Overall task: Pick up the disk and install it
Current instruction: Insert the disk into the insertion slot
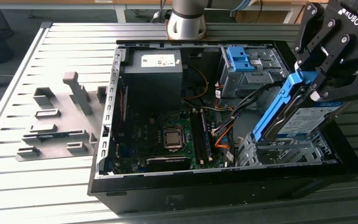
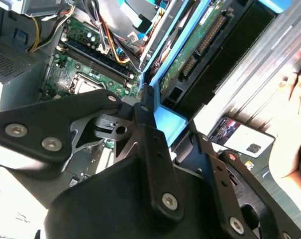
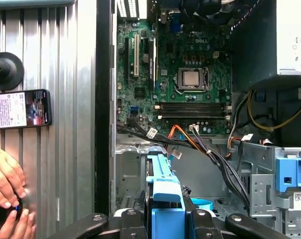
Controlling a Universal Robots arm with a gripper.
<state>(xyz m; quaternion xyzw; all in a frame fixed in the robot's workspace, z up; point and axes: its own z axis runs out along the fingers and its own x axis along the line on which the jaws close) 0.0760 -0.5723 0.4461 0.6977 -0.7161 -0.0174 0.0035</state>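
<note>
The claw (image 1: 314,87) pinches the disk (image 1: 300,122) at its upper end, pressing on the blue rails from both sides. The disk stands on edge and tilted, directly under the claw. Its lower end is at the metal drive cage (image 1: 291,151) inside the open computer case (image 1: 229,189), at the exterior view's right. In the first wrist view, a person's hands (image 3: 6,184) are on the surface (image 3: 55,59), near a phone (image 3: 21,108).

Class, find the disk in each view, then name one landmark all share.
Exterior view: the disk tilted above the case, at the exterior view's right.
Second wrist view: its green underside beside the motherboard.
First wrist view: edge-on, before the motherboard.
Shared landmark: the processor socket.
</note>
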